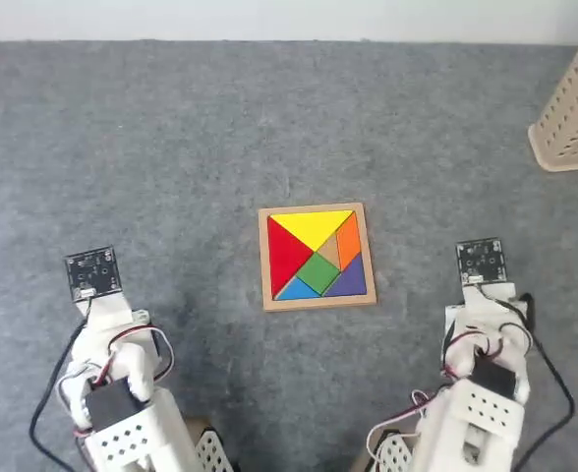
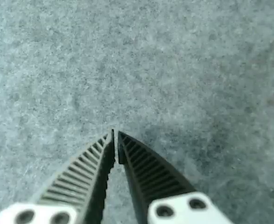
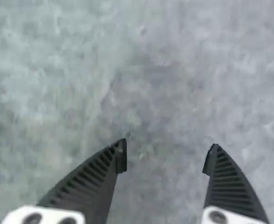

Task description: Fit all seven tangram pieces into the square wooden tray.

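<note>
The square wooden tray [image 1: 317, 207] lies in the middle of the grey carpet. Inside it sit coloured tangram pieces: yellow [image 1: 312, 228], red [image 1: 286, 255], orange [image 1: 349, 240], tan [image 1: 327, 258], green [image 1: 317, 274], blue [image 1: 295, 290] and purple [image 1: 349, 282], packed flat into a full square. One arm [image 1: 107, 344] rests near the front left and the other arm [image 1: 486, 334] near the front right, both well apart from the tray. My left gripper [image 2: 115, 136] is shut with nothing between its fingers, over bare carpet. My right gripper [image 3: 168, 153] stands open over bare carpet.
A beige perforated basket [image 1: 574, 108] stands at the back right edge. Grey carpet [image 1: 171, 147] covers the table all around the tray.
</note>
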You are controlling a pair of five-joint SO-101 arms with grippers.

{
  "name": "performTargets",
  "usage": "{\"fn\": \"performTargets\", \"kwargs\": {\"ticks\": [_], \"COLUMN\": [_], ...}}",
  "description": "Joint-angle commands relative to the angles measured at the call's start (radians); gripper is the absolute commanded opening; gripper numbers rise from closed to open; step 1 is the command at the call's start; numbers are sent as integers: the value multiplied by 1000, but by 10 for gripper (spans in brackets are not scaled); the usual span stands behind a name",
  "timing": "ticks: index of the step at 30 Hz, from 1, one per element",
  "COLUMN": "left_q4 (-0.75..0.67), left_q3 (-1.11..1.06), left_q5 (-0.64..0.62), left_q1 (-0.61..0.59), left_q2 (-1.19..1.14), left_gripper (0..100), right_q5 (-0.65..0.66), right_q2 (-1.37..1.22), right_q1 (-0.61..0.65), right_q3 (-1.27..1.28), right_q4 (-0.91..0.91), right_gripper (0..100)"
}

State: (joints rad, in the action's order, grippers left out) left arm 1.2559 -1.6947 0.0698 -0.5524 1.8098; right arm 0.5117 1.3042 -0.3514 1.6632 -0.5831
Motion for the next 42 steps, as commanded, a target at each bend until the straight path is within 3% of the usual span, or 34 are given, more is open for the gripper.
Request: {"fn": "performTargets", "kwargs": {"ticks": [1,4,13,20,28,42], "left_q4": [3,3,3,3,3,3], "left_q3": [8,8,8,8,8,8], "left_q5": [-9,-9,-9,-9,-9,-9], "left_q1": [2,2,2,2,2,2], "left_q2": [3,3,3,3,3,3], "left_gripper": [13,13,13,13,13,13], "right_q5": [-9,-12,-215,-264,-258,-258], "right_q2": [87,153,372,489,501,503], "right_q1": [5,5,5,5,1,2], "right_q3": [28,28,28,23,21,21], "right_q4": [5,-84,-437,-581,-611,-608], "right_gripper": [274,274,274,247,3,23]}}
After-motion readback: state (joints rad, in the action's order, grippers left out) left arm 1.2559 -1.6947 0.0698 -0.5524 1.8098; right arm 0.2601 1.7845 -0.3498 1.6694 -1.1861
